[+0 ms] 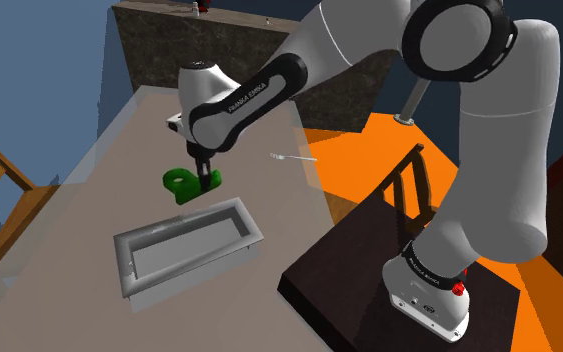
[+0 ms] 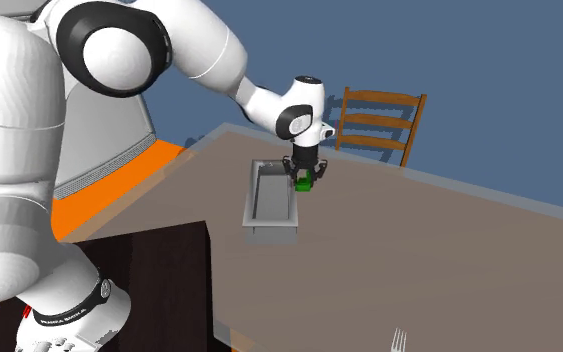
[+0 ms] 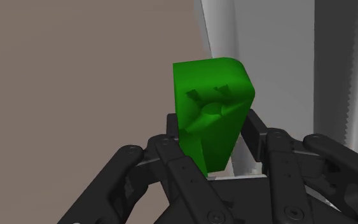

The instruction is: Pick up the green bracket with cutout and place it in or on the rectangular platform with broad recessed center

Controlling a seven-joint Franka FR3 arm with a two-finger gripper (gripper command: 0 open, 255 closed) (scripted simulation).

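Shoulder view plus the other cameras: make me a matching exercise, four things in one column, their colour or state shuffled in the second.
1 bracket
2 platform
3 chair
4 fork

A grey, flat on the table
B brown, beyond the table's edge
C green, clasped in the gripper
D thin, pale, lying on the table

Pairs: 1-C, 2-A, 3-B, 4-D

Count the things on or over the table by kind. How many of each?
Bracket: 1, green, held in the gripper
Tray: 1, grey
Fork: 1
Total: 3
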